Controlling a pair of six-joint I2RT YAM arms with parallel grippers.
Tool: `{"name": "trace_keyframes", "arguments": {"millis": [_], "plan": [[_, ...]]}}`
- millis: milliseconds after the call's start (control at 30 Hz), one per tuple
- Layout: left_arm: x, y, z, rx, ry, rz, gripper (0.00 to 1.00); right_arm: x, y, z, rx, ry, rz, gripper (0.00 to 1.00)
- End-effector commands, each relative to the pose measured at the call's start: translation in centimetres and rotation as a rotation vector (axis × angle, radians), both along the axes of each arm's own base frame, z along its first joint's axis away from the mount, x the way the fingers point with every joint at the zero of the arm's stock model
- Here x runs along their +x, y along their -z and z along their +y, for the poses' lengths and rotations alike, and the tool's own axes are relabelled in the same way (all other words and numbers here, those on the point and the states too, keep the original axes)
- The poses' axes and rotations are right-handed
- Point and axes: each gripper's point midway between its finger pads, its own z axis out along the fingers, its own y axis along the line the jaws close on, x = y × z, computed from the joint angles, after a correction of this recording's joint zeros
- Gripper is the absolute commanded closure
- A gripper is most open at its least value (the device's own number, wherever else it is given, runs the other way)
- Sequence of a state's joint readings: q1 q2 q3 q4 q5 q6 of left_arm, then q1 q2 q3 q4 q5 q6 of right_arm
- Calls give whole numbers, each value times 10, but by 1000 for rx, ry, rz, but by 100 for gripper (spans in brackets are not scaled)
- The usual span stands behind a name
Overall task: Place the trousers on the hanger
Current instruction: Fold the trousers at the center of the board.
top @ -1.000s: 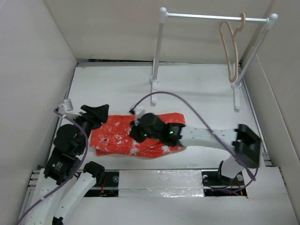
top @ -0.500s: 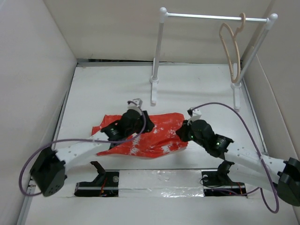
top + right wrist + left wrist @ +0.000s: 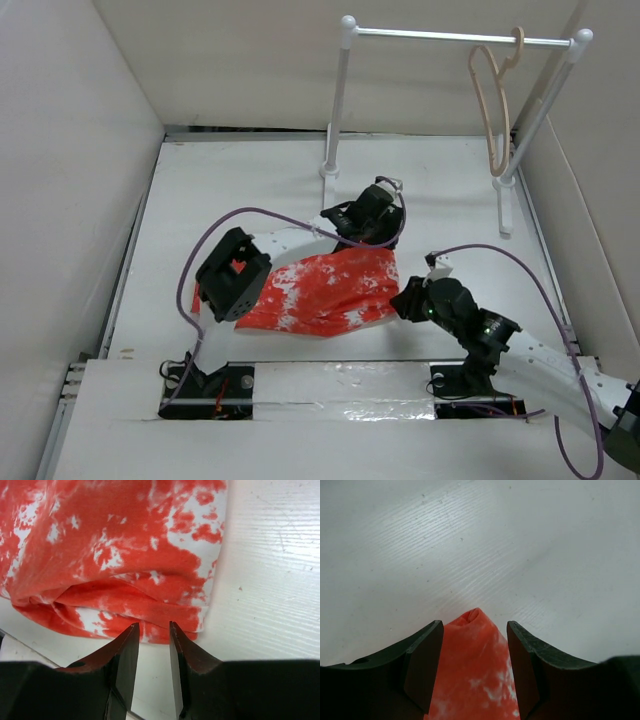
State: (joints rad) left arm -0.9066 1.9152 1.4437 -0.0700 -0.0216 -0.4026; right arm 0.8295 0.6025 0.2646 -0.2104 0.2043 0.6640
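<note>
The orange-red, white-blotched trousers (image 3: 320, 290) lie bunched on the white table. My left gripper (image 3: 352, 222) is at their far edge. In the left wrist view a ridge of the trousers (image 3: 472, 670) fills the gap between the wide-set fingers of the left gripper (image 3: 475, 625), and I cannot tell whether they press on it. My right gripper (image 3: 408, 298) is at the right end of the trousers. In the right wrist view the right gripper (image 3: 153, 626) is open, just short of the folded edge of the trousers (image 3: 115, 545). The beige hanger (image 3: 490, 110) hangs at the rail's right end.
The white two-post rail stand (image 3: 455, 38) is at the back right, its feet on the table (image 3: 240, 190). White walls close in the left, back and right. Purple cables loop over both arms.
My left arm has swung from the trousers' middle to their far edge, its elbow now over their left end. The right gripper has dropped slightly toward the near right corner. The cloth lies much as before.
</note>
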Motion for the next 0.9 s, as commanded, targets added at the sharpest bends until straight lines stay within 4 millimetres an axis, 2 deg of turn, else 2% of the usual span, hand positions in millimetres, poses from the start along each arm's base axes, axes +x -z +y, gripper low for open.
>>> {"name": "trace_keyframes", "arguments": {"millis": [0,67,233,300,433,533,567,633,667,700,767,867], "plan": [[1,4,-15,64,126,12,48,8,2,-7,-14,25,-3,64],[7,7,-25,68,141,11,48,9,6,-12,-30,45,15,64],[12,20,-30,120,176,16,45,14,9,-14,-10,43,10,62],[12,24,-31,125,184,22,46,17,8,-16,-4,48,4,59],[11,29,-31,126,190,27,52,10,12,-14,-2,3,38,60],[10,35,-31,134,195,38,62,6,12,-6,43,-29,38,63],[8,36,-31,130,202,41,71,3,10,-1,70,-56,33,63],[6,39,-31,126,208,48,81,1,13,-1,86,-58,29,65],[5,40,-31,128,209,50,90,2,13,-2,84,-52,28,68],[4,42,-30,131,209,56,94,2,13,-2,84,-47,24,75],[1,43,-31,118,219,62,100,5,12,-4,82,-37,16,76],[6,41,-28,91,217,80,100,4,17,-11,50,-19,42,68]]}}
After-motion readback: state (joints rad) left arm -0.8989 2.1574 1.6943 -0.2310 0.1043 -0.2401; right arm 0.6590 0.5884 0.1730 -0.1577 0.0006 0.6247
